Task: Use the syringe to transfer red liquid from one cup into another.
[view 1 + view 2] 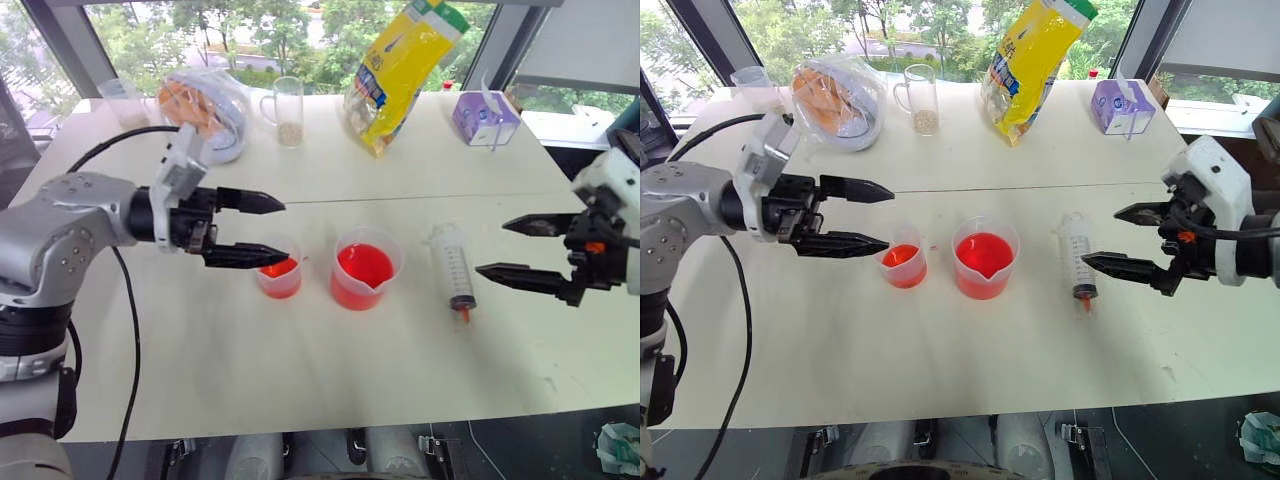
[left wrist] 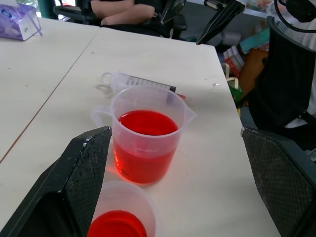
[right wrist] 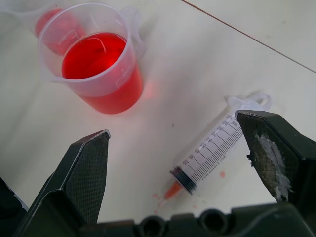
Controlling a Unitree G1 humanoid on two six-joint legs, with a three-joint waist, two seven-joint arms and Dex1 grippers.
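Lying flat on the table (image 1: 300, 400), the syringe (image 1: 453, 268) rests toward the right edge, its orange tip pointing at the near edge and its flange at the far edge. No gripper touches it. The beaker (image 1: 365, 268) stands just left of it, near the table's middle, holding red liquid (image 1: 364, 264). The small cup (image 1: 280, 270) stands close beside the beaker on its left, with some red liquid at its bottom.

The right gripper (image 1: 515, 248) hangs over the right edge, fingers spread wide and empty, aimed at the syringe from the right. The left gripper (image 1: 268, 230) hovers above the small cup, fingers also wide apart and empty, pointing right. Along the far edge stand a mug (image 1: 287, 110), a yellow bag (image 1: 400, 70) and a purple box (image 1: 484, 117).
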